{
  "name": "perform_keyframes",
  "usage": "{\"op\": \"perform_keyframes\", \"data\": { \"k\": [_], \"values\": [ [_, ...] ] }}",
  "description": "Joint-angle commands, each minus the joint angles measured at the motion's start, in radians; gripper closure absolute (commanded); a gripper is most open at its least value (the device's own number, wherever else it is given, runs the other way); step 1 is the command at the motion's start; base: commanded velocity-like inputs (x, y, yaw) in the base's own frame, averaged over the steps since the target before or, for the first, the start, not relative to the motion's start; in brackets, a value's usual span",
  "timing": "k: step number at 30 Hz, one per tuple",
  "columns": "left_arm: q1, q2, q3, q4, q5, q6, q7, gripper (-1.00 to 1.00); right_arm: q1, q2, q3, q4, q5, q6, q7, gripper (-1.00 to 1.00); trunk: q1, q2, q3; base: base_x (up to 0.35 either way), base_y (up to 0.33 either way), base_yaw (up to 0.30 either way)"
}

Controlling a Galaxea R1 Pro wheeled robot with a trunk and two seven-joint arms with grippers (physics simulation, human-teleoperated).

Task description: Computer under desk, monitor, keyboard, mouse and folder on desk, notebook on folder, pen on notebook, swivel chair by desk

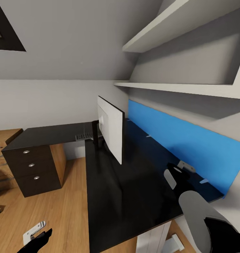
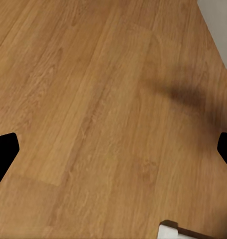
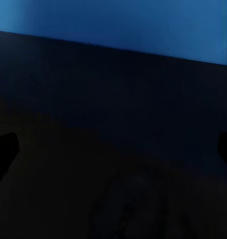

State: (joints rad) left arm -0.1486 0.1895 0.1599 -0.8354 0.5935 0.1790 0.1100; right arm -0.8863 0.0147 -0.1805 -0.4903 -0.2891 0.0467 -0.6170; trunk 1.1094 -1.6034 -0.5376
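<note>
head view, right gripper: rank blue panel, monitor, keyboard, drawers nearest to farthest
From the right gripper over the desk:
1. Blue panel, on the wall just beyond it.
2. Monitor, mid-desk, toward the left arm's side.
3. Keyboard, behind the monitor.
4. Drawers, at the desk's far left end.

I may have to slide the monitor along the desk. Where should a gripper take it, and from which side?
Probably the near upright edge of the monitor, jaws closing across the thin panel, one on each broad face. Come in along the desk from the robot's side: the panel stands upright and nearly edge-on to the robot, so that edge looks free to reach.
</note>
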Motion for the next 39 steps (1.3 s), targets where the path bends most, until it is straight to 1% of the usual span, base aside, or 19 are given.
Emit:
{"op": "perform_keyframes", "data": {
  "k": [1,9,39],
  "values": [
    [0.0,0.001,0.0,-0.002,0.011,0.005,0.005,-1.0,0.0,0.001,-0.003,-0.002,-0.008,0.004,-0.008,-1.0,0.0,-0.001,-0.001,0.0,0.0,0.0],
    [0.0,0.001,0.0,-0.002,0.011,0.004,0.007,-1.0,0.0,0.001,-0.004,-0.002,-0.012,0.004,-0.013,-1.0,0.0,-0.001,-0.001,0.0,0.0,0.0],
    [0.0,-0.001,0.0,-0.002,0.011,0.002,0.011,-1.0,0.0,-0.001,-0.004,0.001,-0.01,0.021,-0.012,-1.0,0.115,-0.211,-0.095,0.0,0.0,0.0]
  ]
}}
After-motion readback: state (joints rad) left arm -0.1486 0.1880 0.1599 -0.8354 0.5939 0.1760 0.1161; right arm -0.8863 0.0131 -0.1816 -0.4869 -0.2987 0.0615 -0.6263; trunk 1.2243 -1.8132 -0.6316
